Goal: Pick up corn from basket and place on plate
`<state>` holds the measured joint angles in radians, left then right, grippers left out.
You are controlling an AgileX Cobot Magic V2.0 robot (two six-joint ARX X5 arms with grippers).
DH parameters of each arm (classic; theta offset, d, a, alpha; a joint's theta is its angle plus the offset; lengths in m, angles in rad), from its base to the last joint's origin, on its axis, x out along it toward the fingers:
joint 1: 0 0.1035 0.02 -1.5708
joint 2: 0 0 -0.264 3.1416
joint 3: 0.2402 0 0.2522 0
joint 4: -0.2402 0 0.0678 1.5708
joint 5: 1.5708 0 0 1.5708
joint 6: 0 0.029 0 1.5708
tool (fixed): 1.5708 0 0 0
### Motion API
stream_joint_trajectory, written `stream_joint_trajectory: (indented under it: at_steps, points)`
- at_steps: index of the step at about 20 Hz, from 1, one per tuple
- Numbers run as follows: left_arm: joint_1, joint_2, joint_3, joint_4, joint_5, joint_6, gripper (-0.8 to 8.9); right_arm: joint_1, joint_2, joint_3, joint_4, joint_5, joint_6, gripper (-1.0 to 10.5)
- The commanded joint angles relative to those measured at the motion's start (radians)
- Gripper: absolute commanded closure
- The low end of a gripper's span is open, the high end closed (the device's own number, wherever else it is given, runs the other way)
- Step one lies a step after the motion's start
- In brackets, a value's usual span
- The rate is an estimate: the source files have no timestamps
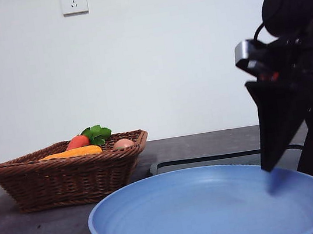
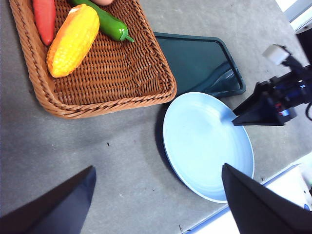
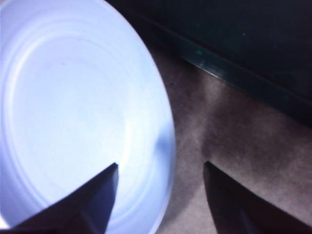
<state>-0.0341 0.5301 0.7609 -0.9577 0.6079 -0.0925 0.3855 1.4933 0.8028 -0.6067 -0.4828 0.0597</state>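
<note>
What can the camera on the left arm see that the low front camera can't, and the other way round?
Only the left wrist view shows the left gripper, open above the table, a green pepper in the basket, the corn at full length, and most of the black tray.

Only the front view shows the wall socket and the carrot's leaves.

Both show the basket, corn, carrot, the plate with nothing on it, and the right gripper with one jaw over the plate's rim.
</note>
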Motion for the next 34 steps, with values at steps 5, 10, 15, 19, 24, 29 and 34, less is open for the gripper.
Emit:
stream_joint_trajectory:
  at_steps: [5,10,15,19,24,29,34]
  points:
    - [-0.002,0.005,0.019,0.009,0.005,0.002,3.95,0.013,0.069,0.018,0.023,0.019,0.004,8.1]
    - [-0.002,0.011,0.019,0.009,0.005,0.002,3.96,0.012,0.082,0.017,0.027,0.019,0.005,9.5]
    - [-0.002,0.054,0.020,0.024,-0.003,0.003,3.97,0.011,0.072,0.022,0.014,0.011,0.015,9.4]
    - [-0.017,0.133,0.027,0.114,-0.016,0.003,3.97,0.011,-0.018,0.049,-0.083,0.009,0.011,9.4]
    - [-0.112,0.330,0.126,0.213,-0.160,0.037,3.97,0.011,-0.236,0.086,-0.222,0.009,0.011,9.4]
    - [-0.246,0.615,0.296,0.249,-0.374,0.135,3.97,0.011,-0.439,0.096,-0.301,0.010,0.036,9.4]
    - [-0.322,0.927,0.496,0.248,-0.523,0.229,3.97,0.011,-0.572,0.096,-0.326,0.009,0.087,9.4]
